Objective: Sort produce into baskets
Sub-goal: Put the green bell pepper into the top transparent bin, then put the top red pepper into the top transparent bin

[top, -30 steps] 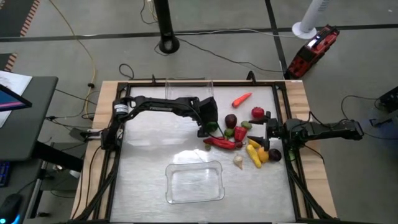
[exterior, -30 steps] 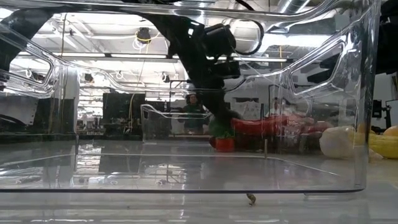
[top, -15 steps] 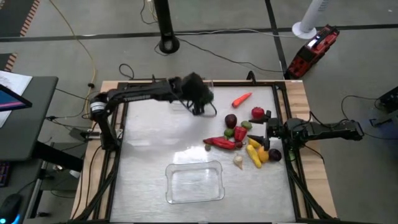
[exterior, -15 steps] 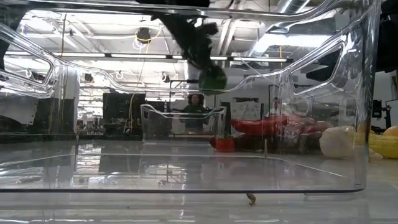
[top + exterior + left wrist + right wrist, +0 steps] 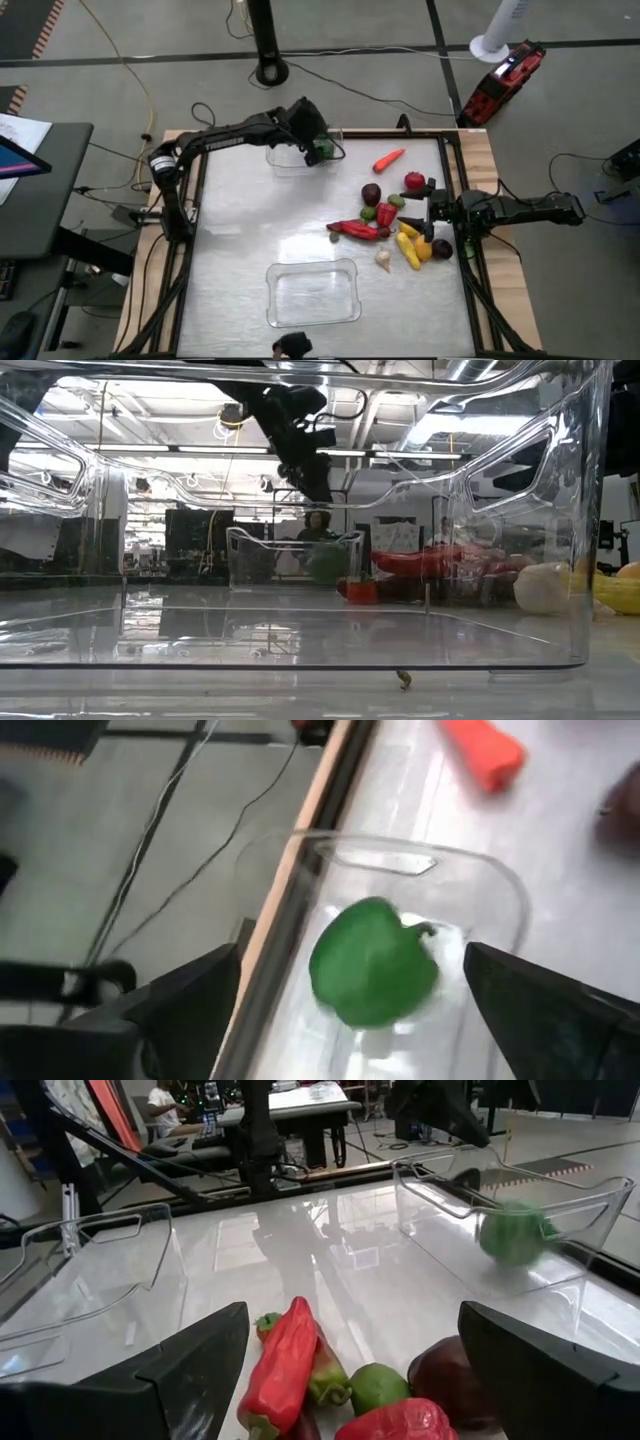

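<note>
Over the far clear basket, at the table's far edge, my left gripper stands open and slants down. A green pepper lies inside that basket below the open fingers, touching neither; it shows blurred through the wall, low in the basket. The other produce lies heaped on the table's right half. My right gripper waits open and level just right of the heap. A second clear basket sits near the front edge.
An orange carrot lies alone right of the far basket. A long red pepper, a lime and a dark plum lie just ahead of my right fingers. Bare table stretches between the two baskets and leftward.
My left gripper has risen from the produce heap with the green pepper, swung toward the table's far edge over the far basket, and let go. The pepper has dropped from the fingers into that basket. My right gripper has kept still.
</note>
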You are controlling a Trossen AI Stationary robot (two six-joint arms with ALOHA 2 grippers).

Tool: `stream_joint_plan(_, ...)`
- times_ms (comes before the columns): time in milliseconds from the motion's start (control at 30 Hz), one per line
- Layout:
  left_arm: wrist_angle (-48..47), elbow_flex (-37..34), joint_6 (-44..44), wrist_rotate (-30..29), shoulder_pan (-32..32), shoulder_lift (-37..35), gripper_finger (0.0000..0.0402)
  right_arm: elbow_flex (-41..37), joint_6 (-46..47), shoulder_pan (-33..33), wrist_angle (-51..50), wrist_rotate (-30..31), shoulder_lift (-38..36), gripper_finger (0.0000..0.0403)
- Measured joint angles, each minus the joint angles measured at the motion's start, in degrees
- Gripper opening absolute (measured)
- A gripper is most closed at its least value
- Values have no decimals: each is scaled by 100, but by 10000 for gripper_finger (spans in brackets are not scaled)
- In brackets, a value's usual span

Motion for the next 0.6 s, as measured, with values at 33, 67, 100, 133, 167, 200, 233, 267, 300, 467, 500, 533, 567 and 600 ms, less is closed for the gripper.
stream_joint_plan(33, -51, 37, 63, 40, -62, 0, 377, 0, 7, 0, -3, 0, 0, 385)
stream_joint_plan(67, -81, 50, 103, 129, -142, 0, 378, 0, 33, 0, -9, 2, 0, 385)
stream_joint_plan(100, -75, 55, 121, 258, -260, 0, 378, 0, 47, 0, -18, 2, 0, 385)
stream_joint_plan(133, -47, 57, 125, 443, -396, 1, 377, 0, 47, 0, -33, 2, 0, 385)
stream_joint_plan(167, -19, 61, 144, 618, -571, 25, 376, 0, 49, -4, -53, 2, 0, 385)
stream_joint_plan(200, 9, 63, 183, 760, -767, 41, 374, 0, 53, -4, -57, 3, 0, 385)
stream_joint_plan(233, -3, 63, 224, 822, -962, 57, 372, 0, 56, -4, -53, 4, 0, 385)
stream_joint_plan(267, -12, 59, 282, 829, -1150, 72, 369, 0, 65, -4, -51, 4, 0, 385)
stream_joint_plan(300, 55, 58, 338, 830, -1347, 130, 367, 0, 75, -4, -51, 4, 0, 385)
stream_joint_plan(467, 440, 62, 282, 858, -1999, 268, 353, 0, 109, -6, -40, 6, 0, 385)
stream_joint_plan(500, 497, 69, 182, 919, -2056, 300, 350, 0, 109, -7, -40, 7, 1, 385)
stream_joint_plan(533, 488, 69, 16, 1040, -2107, 356, 347, 0, 112, -5, -38, 7, 0, 385)
stream_joint_plan(567, 514, 69, -153, 1139, -2138, 431, 343, 0, 112, -7, -36, 13, 0, 385)
stream_joint_plan(600, 557, 69, -331, 1212, -2147, 525, 340, 0, 112, -11, -42, 9, 0, 385)
